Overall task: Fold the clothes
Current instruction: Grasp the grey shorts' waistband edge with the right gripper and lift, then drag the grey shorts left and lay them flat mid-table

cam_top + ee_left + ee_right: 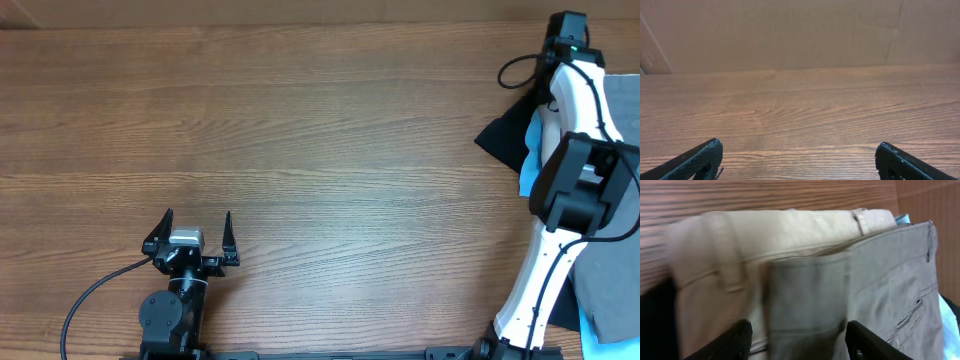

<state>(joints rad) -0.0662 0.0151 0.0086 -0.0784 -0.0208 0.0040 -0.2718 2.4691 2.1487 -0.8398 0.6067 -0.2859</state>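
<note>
Lying between the right fingers (pixel 867 341) are grey shorts (pixel 810 305).

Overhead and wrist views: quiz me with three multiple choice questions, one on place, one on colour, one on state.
1. Which part of the table holds the clothes pile? A left B centre C right
2. What colour is the garment beside the grey shorts? A beige B red C green
3. How is the left end effector? A open B shut on cloth C shut, empty

C: the pile shows at the right edge overhead.
A: the beige garment adjoins them.
A: its fingers spread over bare wood.
</note>
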